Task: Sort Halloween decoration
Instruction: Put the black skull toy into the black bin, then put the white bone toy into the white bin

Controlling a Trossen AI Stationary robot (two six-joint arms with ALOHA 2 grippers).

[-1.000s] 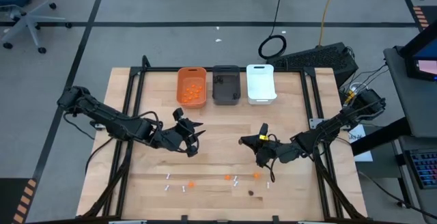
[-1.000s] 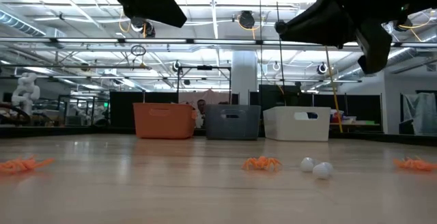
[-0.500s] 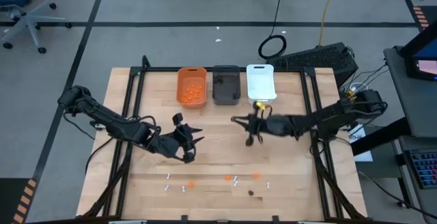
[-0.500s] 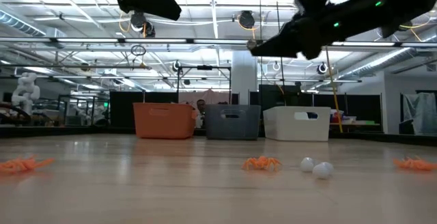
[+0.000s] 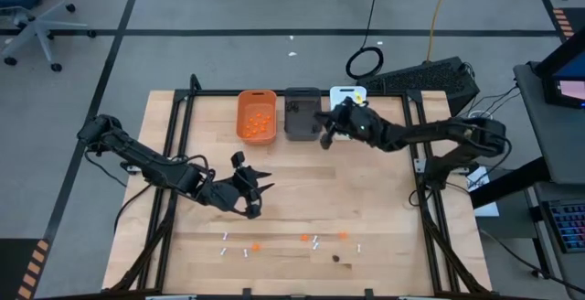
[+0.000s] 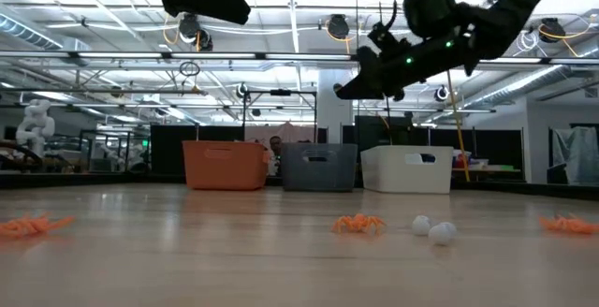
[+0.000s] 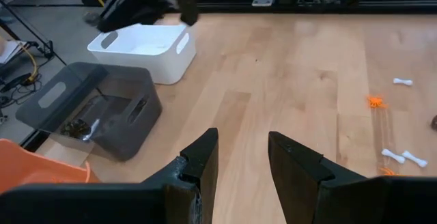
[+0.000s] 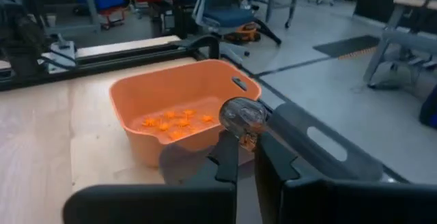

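High view, right tool: the right tool (image 5: 326,128) sits at upper centre, over the dark grey rectangular plastic bin (image 5: 303,117), between the orange rectangular plastic bin (image 5: 257,115) and the white rectangular plastic bin (image 5: 352,93).
High view, left tool: the left tool (image 5: 255,197) hangs over bare wooden desk (image 5: 302,190) at centre left, well apart from the loose pieces.
High view, pieces: tiny orange, white and dark Halloween decoration pieces (image 5: 304,239) lie scattered along the lower centre of the desk.
Low view: an orange spider-like piece (image 6: 357,223) and white lumps (image 6: 432,230) rest on the desk at lower centre; bins stand far behind.
Left wrist view: the left tool's fingers stand parted, with nothing between them.
Right wrist view: the right tool is clenched on a small dark rounded piece (image 8: 242,116), held at frame centre above the grey bin's rim.
Handling: the pieces look light, small and likely to roll or slip; a fingertip pinch across the middle suits them.
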